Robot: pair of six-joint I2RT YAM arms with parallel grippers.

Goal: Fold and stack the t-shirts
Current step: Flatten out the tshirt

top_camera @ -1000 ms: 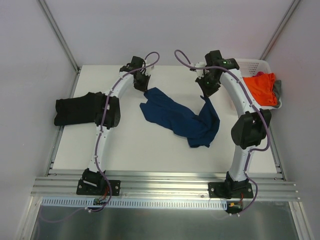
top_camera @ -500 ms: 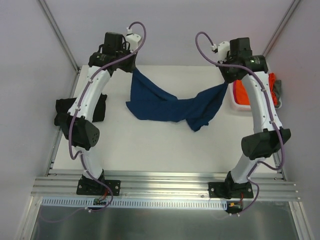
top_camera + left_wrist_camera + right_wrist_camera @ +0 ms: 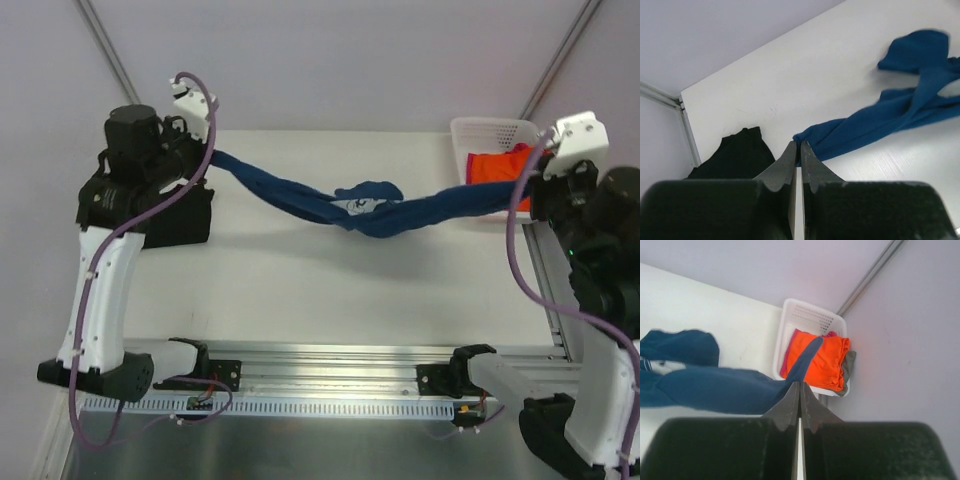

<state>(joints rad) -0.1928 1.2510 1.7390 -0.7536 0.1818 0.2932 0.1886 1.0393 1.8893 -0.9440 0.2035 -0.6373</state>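
Jaws of the left gripper (image 3: 796,148) and right gripper (image 3: 800,388) each pinch an end of the navy shirt (image 3: 372,208), stretched between them left of the basket (image 3: 490,125). The orange shirt (image 3: 826,360) lies inside the basket, the black shirt (image 3: 735,157) far left of it.

A white bench (image 3: 300,290) is enclosed by pale grey walls (image 3: 350,60) behind it and at both sides; aluminium rails (image 3: 330,365) are set along its near edge.
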